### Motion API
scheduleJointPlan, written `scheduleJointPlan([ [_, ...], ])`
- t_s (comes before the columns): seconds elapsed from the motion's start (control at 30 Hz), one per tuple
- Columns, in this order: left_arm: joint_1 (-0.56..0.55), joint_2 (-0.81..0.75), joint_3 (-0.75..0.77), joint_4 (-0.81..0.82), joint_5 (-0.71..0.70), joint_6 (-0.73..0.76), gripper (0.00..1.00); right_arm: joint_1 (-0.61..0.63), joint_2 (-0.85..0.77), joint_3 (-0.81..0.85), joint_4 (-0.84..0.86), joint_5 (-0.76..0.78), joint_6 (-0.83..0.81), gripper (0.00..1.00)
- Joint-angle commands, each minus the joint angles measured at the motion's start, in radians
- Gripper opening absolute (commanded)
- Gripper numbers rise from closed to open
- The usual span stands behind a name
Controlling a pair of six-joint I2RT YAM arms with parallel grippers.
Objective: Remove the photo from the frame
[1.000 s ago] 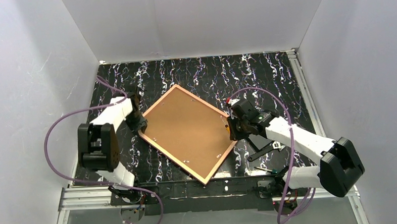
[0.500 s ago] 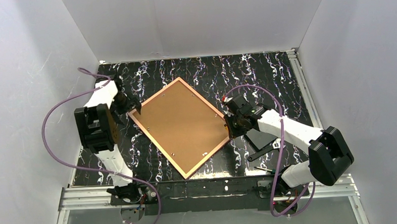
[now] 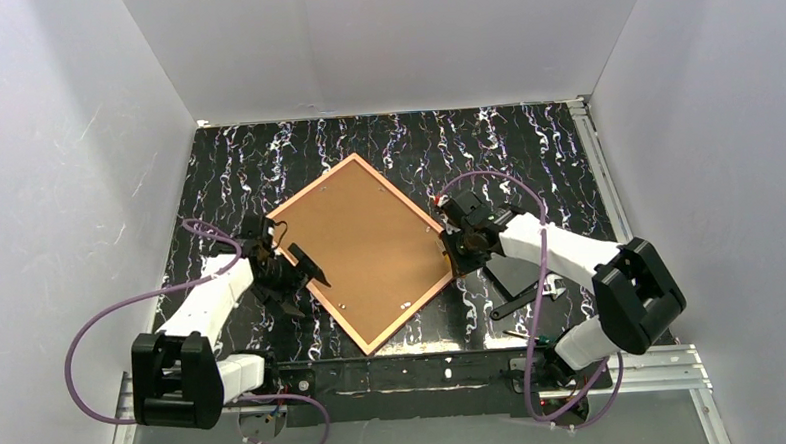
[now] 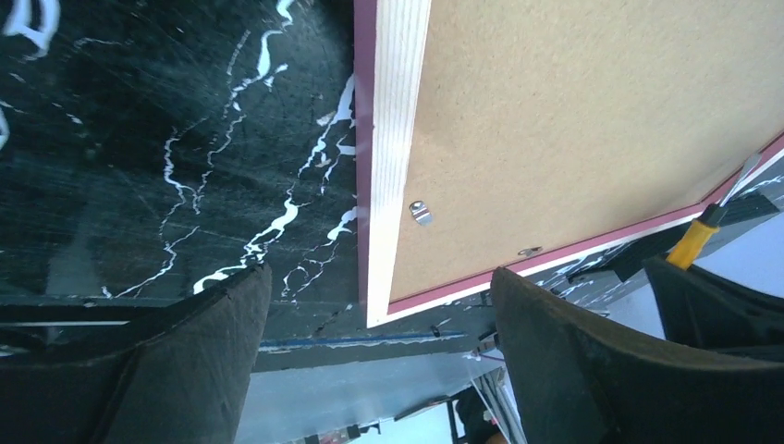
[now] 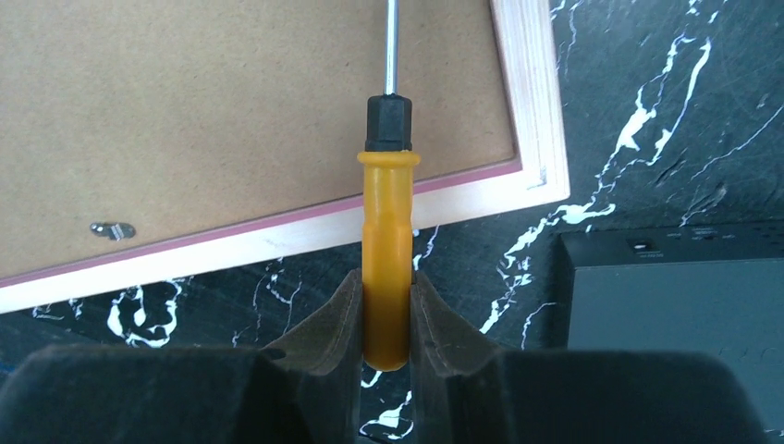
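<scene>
The pink frame [image 3: 411, 313] lies face down, turned like a diamond, with its brown backing board [image 3: 360, 248] up. The photo is hidden under the board. My left gripper [image 3: 310, 291] is open at the frame's lower-left edge. In the left wrist view its fingers [image 4: 231, 314] straddle a frame [image 4: 398, 139] corner without touching it, near a metal tab [image 4: 421, 212]. My right gripper [image 3: 457, 251] is at the frame's right corner, shut on an orange-handled screwdriver [image 5: 386, 259]. The screwdriver's shaft reaches over the board [image 5: 231, 111].
A dark grey flat box [image 3: 516, 272] lies right of the frame, close to my right gripper [image 5: 385, 314]. A black tool [image 3: 518, 302] and a small screwdriver [image 3: 519, 334] lie nearer the front edge. White walls enclose the black marbled table [image 3: 406, 141].
The left gripper opened, leaving the frame's left corner. Its arm swung back to the frame's lower-left edge. The frame shifted slightly up and left early on. The right gripper still holds the screwdriver.
</scene>
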State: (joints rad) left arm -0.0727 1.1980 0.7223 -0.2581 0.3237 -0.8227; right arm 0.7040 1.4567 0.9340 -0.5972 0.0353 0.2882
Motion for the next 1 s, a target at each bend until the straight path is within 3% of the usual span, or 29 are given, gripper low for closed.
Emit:
scheduleJointPlan([
  [0.0,-0.054,-0.050,-0.073,-0.014,-0.016,-0.114,0.84,-0.018,0.031,0.070,-0.003,0.031,-0.054,0.01],
  [0.2,-0.056,-0.053,-0.141,0.016,-0.107,-0.183,0.73,-0.024,0.099,0.122,-0.041,0.047,-0.078,0.01],
  [0.43,-0.062,0.088,-0.120,0.070,-0.077,-0.176,0.72,-0.026,0.143,0.145,-0.028,0.049,-0.090,0.01],
  [0.6,-0.079,0.095,-0.131,0.078,-0.152,-0.186,0.67,-0.026,0.163,0.153,-0.018,0.031,-0.095,0.01],
  [0.73,-0.084,0.114,-0.137,0.088,-0.188,-0.191,0.43,-0.026,0.180,0.164,-0.018,0.041,-0.100,0.01],
  [0.93,-0.085,0.143,-0.133,0.091,-0.214,-0.169,0.18,-0.027,0.195,0.173,-0.010,0.058,-0.122,0.01],
  [0.97,-0.085,0.148,-0.131,0.091,-0.217,-0.162,0.09,-0.027,0.198,0.176,-0.007,0.058,-0.126,0.01],
])
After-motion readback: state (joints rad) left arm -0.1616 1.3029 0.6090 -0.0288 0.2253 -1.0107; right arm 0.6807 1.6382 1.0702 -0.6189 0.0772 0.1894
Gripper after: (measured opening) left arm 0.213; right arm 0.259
